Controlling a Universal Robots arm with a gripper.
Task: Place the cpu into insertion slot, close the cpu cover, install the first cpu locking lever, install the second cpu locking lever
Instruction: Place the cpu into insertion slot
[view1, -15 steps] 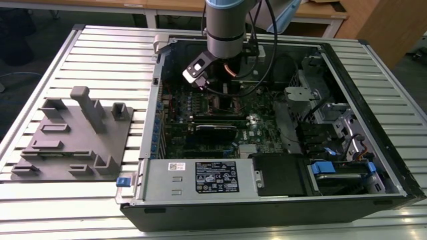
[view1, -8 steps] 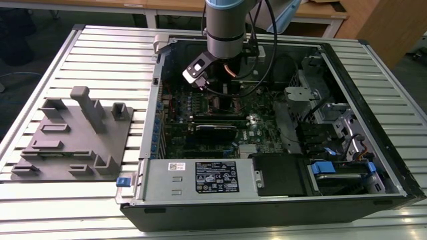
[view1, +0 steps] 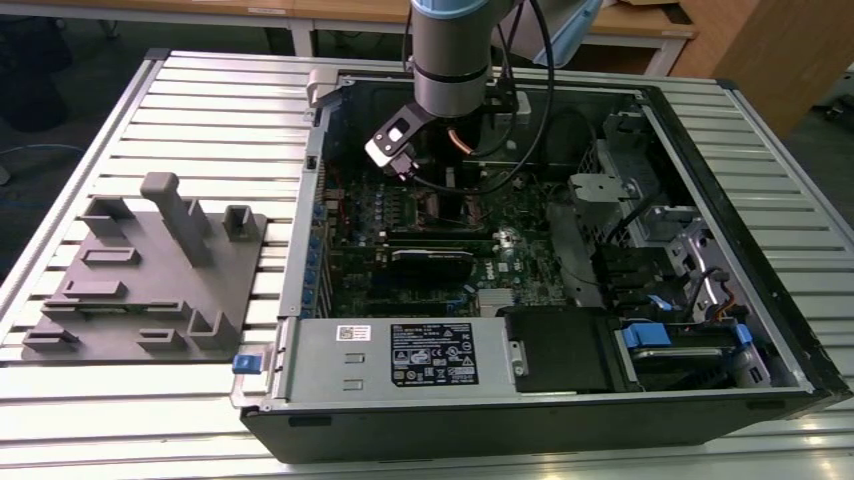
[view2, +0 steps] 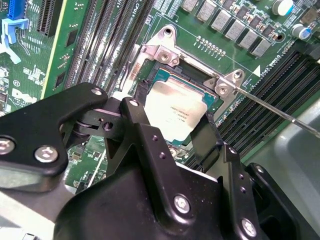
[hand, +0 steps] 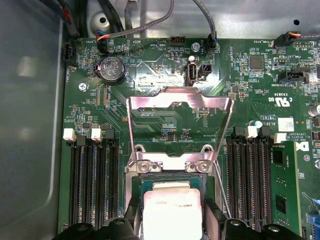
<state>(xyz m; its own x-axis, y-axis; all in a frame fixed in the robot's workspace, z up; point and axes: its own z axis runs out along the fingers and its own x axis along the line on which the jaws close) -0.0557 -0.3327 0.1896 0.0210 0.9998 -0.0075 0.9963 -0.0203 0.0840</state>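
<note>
The cpu (hand: 172, 212) lies with its silver top up, inside the insertion slot (hand: 136, 187). Whether it is fully seated or just above the contacts cannot be told. The hand (view2: 170, 114) pinches it: the black fingers (view2: 150, 145) lie against two opposite edges of the chip. The other two edges are free. In the first wrist view the near part of the chip is cut off by the frame edge, and in the second wrist view the hand's body hides one corner and part of the slot's rim.

The cpu cover (hand: 210, 101) is swung open on its hinge at one side of the slot, and green board shows through its window. One thin locking lever (view2: 280, 114) stands out unlatched beside the slot, its far end cut off.

Rows of long black memory slots (hand: 92, 185) run close along two sides of the socket, leaving narrow lanes of board next to the fingers.

In the exterior view the arm (view1: 454, 50) reaches straight down into the open computer case (view1: 534, 435), and its wrist hides the socket. Cables hang beside it. The case lies on a slatted desk (view1: 214, 90), with a grey fixture (view1: 147, 290) well apart at the exterior view's left.
</note>
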